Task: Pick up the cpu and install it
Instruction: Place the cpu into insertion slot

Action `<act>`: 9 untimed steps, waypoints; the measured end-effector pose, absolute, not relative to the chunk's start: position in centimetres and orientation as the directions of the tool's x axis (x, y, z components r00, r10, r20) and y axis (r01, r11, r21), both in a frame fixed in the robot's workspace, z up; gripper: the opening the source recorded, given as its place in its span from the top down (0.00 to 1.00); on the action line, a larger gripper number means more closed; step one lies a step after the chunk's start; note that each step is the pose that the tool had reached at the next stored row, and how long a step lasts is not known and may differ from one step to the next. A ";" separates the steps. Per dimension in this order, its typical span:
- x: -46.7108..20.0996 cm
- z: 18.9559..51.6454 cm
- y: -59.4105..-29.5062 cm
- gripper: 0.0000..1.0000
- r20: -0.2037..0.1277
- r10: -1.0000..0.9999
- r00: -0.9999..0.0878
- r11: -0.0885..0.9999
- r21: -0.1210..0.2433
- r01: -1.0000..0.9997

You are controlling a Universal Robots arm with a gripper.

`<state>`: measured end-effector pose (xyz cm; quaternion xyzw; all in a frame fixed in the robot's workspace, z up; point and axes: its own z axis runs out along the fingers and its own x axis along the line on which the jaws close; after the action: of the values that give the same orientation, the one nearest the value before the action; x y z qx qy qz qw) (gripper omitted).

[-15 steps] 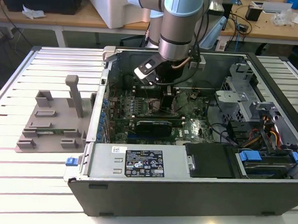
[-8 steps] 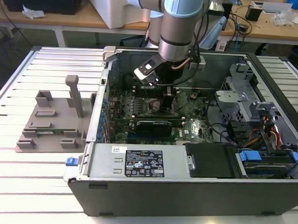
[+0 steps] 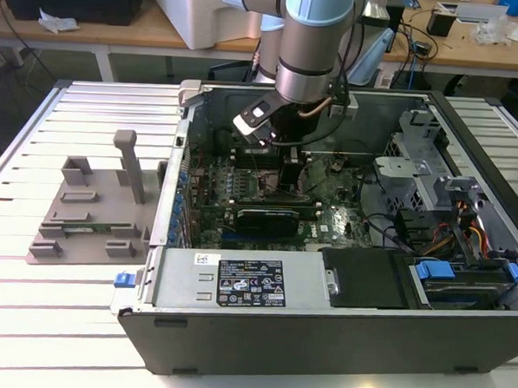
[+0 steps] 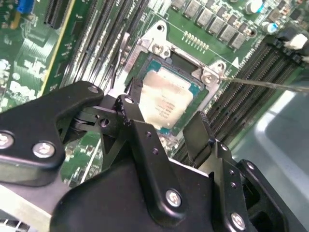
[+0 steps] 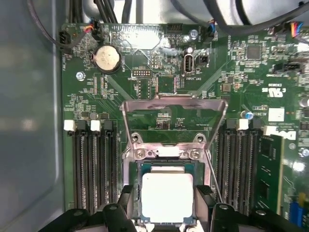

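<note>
The cpu (image 5: 166,195), a flat square chip with a silver-grey top, lies in the motherboard socket (image 5: 166,166) in both wrist views. My gripper (image 5: 166,205) is lowered over it, one black finger (image 5: 129,200) just clear of each of two opposite edges. In the second wrist view the cpu (image 4: 166,99) sits between the two fingertips of the gripper (image 4: 166,111), level with the socket's teal rim. The socket's metal load plate (image 5: 174,116) stands hinged open behind it. In the exterior view the gripper (image 3: 284,165) reaches down into the open computer case (image 3: 321,336).
Black memory slots (image 5: 91,169) run along both sides of the socket, and a thin metal lever (image 4: 263,83) sticks out beside it. A graphics card (image 3: 271,216), cables and drive bays (image 3: 445,282) crowd the case. A grey parts fixture (image 3: 93,207) sits at the exterior view's left.
</note>
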<state>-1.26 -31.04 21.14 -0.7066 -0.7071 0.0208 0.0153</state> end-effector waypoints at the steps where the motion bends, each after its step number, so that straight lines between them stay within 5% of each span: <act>1: -1.3 21.5 -31.0 0.38 -0.008 1.000 -0.001 0.001 -0.051 0.999; 3: -1.3 22.6 -30.9 0.40 -0.008 1.000 -0.001 0.001 -0.051 0.999; 5: -1.3 23.9 -30.9 0.58 -0.008 1.000 -0.001 0.000 -0.051 0.999; 9: -1.3 26.4 -30.9 0.76 -0.011 1.000 -0.001 0.000 -0.051 0.999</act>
<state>-1.26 -30.88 26.43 -0.7067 -0.7070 0.0220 0.0140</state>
